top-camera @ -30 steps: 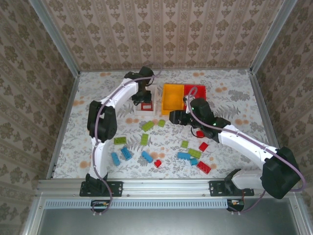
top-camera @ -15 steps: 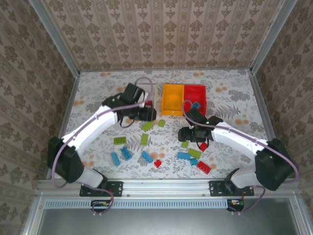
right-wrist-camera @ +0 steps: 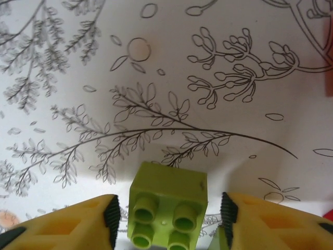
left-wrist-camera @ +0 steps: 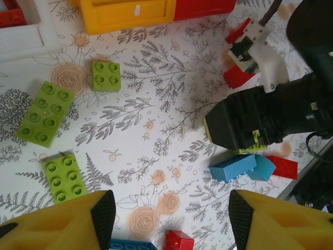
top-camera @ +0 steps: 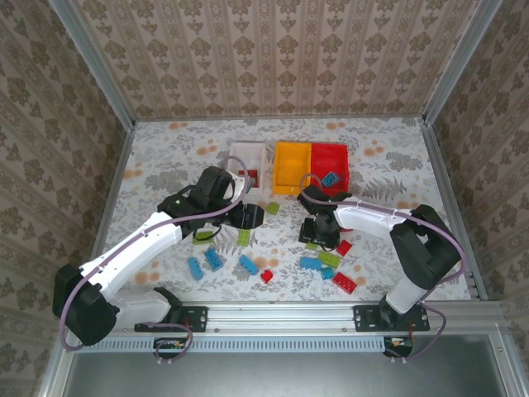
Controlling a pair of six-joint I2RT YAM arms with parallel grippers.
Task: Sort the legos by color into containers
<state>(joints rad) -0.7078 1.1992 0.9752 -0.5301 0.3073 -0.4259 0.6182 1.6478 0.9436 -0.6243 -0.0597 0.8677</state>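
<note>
My right gripper (right-wrist-camera: 169, 212) stands open low over the table, its pads on either side of a lime green two-by-two lego (right-wrist-camera: 167, 208) with a small gap each side; in the top view this gripper (top-camera: 312, 236) is right of centre. My left gripper (left-wrist-camera: 170, 213) is open and holds nothing, hovering over bare table; in the top view it (top-camera: 252, 217) is near the middle. Green legos (left-wrist-camera: 45, 113) lie left of it, blue ones (left-wrist-camera: 234, 167) right, a red one (left-wrist-camera: 179, 242) below. The white bin (top-camera: 248, 157), orange-yellow bin (top-camera: 292, 165) and red bin (top-camera: 339, 155) stand in a row behind.
A red piece (top-camera: 245, 174) lies in the white bin and a blue brick (top-camera: 331, 179) in the red bin. Loose bricks are scattered along the near half of the table. The right arm's black wrist (left-wrist-camera: 260, 117) sits close to my left gripper. Metal rails edge the table.
The left arm has pulled back from the white bin towards the middle of the table. The right gripper has swung towards the near edge and dropped down around the green two-by-two lego.
</note>
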